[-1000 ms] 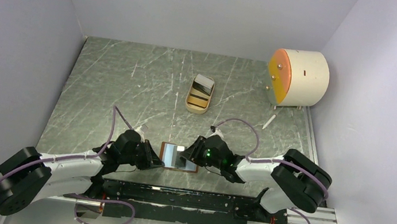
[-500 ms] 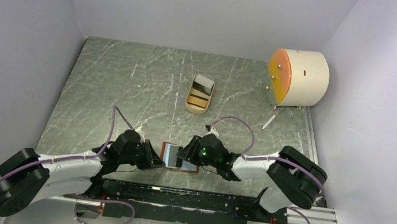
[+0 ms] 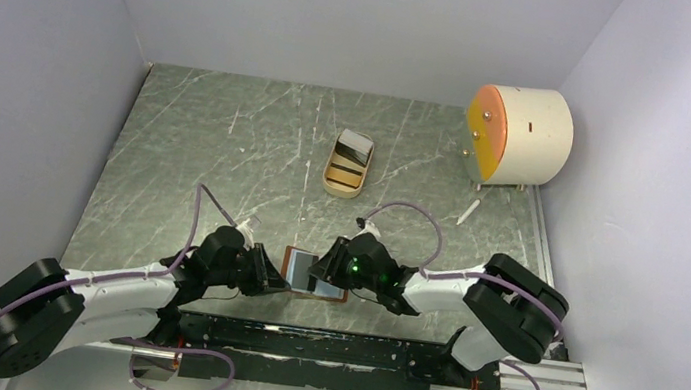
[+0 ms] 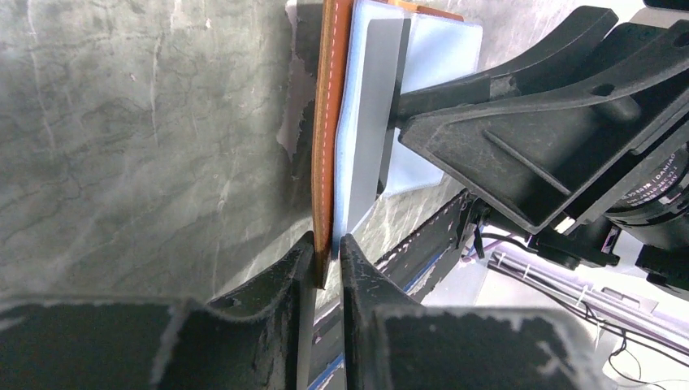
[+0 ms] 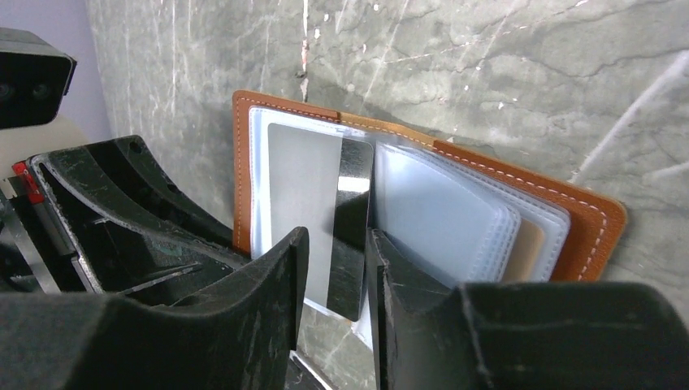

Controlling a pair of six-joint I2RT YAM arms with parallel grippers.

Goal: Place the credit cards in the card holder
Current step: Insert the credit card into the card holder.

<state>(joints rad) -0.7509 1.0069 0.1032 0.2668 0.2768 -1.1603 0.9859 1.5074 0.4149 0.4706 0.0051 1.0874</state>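
The card holder [image 3: 299,270] lies open on the table between both grippers, its brown leather cover [image 5: 593,227] spread and its clear sleeves fanned out. My left gripper [image 4: 327,248] is shut on the holder's near edge [image 4: 329,122], leather and one sleeve between the jaws. A grey credit card [image 5: 313,187] with a dark stripe sits partly inside a left-hand sleeve. My right gripper [image 5: 335,244] is open, a finger on each side of that card's lower end. More credit cards [image 3: 355,144] lie in the tan tray [image 3: 335,184].
A white drum with an orange face [image 3: 516,135] stands at the back right, with a small white stick [image 3: 468,211] on the table before it. A black rail [image 3: 342,346] runs along the near edge. Grey walls close in the left, back and right.
My right gripper has moved slightly left over the open holder, pushing the card further in. The left jaws have eased slightly and still pinch the holder's edge.
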